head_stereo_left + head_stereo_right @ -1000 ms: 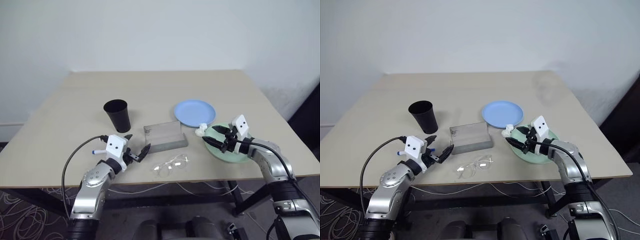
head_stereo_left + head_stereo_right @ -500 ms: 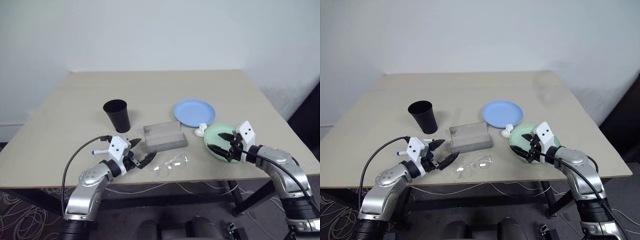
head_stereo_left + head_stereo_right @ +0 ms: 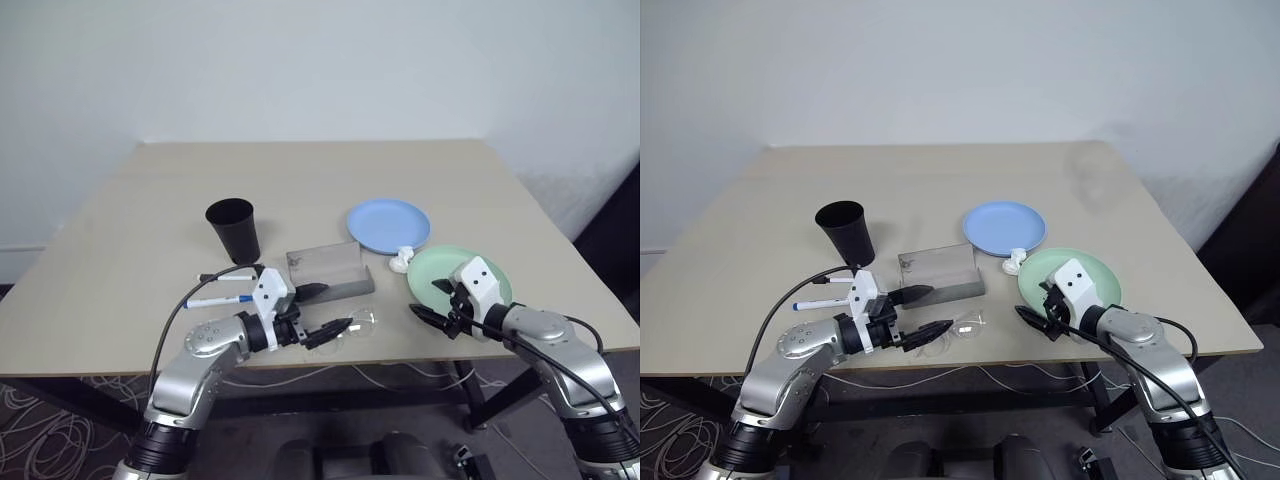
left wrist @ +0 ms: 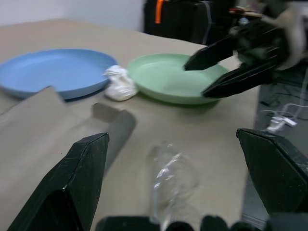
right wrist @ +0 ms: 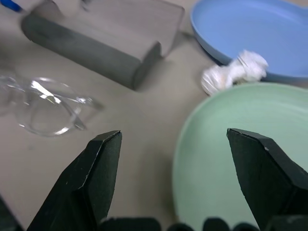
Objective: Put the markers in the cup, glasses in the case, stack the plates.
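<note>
A: What's the setting?

B: A beige table (image 3: 320, 180) against a plain white wall, with loose cables on the floor underneath.

A: Where do the task things lie?

B: Taking the table's centre as the clock's middle, the black cup (image 3: 234, 229) stands upright at about nine o'clock. The grey case (image 3: 330, 270) lies open at six o'clock. The light blue plate (image 3: 389, 225) sits at about three o'clock, and the mint green plate (image 3: 460, 277) at four to five o'clock from the centre, just beside the blue one, not stacked on it. A small white lump of tissue (image 3: 403, 261) lies between the two plates.

A: And the glasses and markers?

B: The glasses (image 5: 45, 103) lie flat on the table at six o'clock from the case, close to the near edge. A marker with a blue cap (image 3: 215, 299) lies at about seven o'clock from the cup, beside the left forearm. A second one, with a black cap, lies just beyond it.

A: The grippers?

B: The left gripper (image 3: 322, 310) has its fingers spread wide, holding nothing, pointed at the glasses with one fingertip near the case and the other by the frame. The right gripper (image 3: 433, 300) is also spread wide and empty, poised at the near rim of the green plate; whether it touches I can't tell.
</note>
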Action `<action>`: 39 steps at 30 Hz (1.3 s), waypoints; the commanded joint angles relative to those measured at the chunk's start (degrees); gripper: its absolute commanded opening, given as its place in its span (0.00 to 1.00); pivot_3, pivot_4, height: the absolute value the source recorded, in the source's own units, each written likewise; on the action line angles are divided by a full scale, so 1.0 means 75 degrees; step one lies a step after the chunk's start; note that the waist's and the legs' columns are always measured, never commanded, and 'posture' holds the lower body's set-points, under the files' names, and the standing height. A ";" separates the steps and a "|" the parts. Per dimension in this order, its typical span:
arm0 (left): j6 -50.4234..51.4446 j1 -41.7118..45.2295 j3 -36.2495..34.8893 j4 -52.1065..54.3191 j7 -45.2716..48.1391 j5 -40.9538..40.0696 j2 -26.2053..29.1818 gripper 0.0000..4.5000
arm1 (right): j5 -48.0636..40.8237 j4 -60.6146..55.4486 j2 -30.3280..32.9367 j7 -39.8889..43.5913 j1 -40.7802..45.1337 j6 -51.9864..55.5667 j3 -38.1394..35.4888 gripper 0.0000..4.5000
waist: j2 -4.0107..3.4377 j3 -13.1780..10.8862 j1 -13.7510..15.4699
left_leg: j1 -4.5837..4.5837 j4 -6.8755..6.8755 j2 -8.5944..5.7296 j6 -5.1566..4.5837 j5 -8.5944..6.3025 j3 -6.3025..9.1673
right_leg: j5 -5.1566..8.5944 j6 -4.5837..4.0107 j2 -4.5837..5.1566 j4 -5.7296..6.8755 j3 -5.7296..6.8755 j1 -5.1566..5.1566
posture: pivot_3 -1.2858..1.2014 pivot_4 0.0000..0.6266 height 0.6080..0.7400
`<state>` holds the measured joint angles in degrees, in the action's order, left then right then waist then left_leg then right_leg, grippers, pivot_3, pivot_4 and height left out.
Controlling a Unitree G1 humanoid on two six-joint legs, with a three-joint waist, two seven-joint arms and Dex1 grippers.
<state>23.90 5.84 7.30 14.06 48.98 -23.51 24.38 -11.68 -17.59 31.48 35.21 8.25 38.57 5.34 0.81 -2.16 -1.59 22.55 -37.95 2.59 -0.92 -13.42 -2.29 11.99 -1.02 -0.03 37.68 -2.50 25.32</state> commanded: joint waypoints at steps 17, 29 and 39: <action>-0.0041 0.0437 0.0455 0.0241 -0.0191 0.0217 -0.0101 1.00 | 0.0707 0.0197 0.0045 -0.0497 -0.0002 0.0309 0.0378 0.65 | 0.0005 -0.0004 -0.0065 | 0.0001 0.0002 0.0000 0.0000 0.0000 0.0002 | 0.0000 0.0001 -0.0001 -0.0001 0.0000 0.0001 | 0.52 0.00 1.00; -0.0144 0.0367 0.0436 0.0220 -0.0357 0.0358 -0.0179 1.00 | 0.1199 0.0495 -0.0035 -0.0903 0.0118 0.0175 0.0501 0.00 | 0.0017 -0.0003 -0.0045 | 0.0000 -0.0002 -0.0002 0.0000 0.0000 0.0013 | 0.0002 0.0002 0.0001 -0.0003 0.0011 -0.0009 | 0.52 0.00 1.00; -0.0271 0.0458 0.0444 0.0070 -0.0385 0.0457 -0.0212 1.00 | 0.2166 0.1504 0.0020 -0.1314 0.0839 -0.1668 0.0759 0.00 | 0.0020 -0.0006 -0.0068 | -0.0001 -0.0019 -0.0005 -0.0001 0.0001 0.0008 | 0.0000 0.0005 0.0003 -0.0001 0.0002 -0.0015 | 0.52 0.00 1.00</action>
<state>23.06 7.86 10.71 14.07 46.21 -20.22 23.10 2.12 -7.69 30.65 26.37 12.06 29.70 11.23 0.97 -2.20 -2.10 22.55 -38.09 2.55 -0.93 -13.41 -2.23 11.99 -0.98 -0.01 37.67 -2.49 25.22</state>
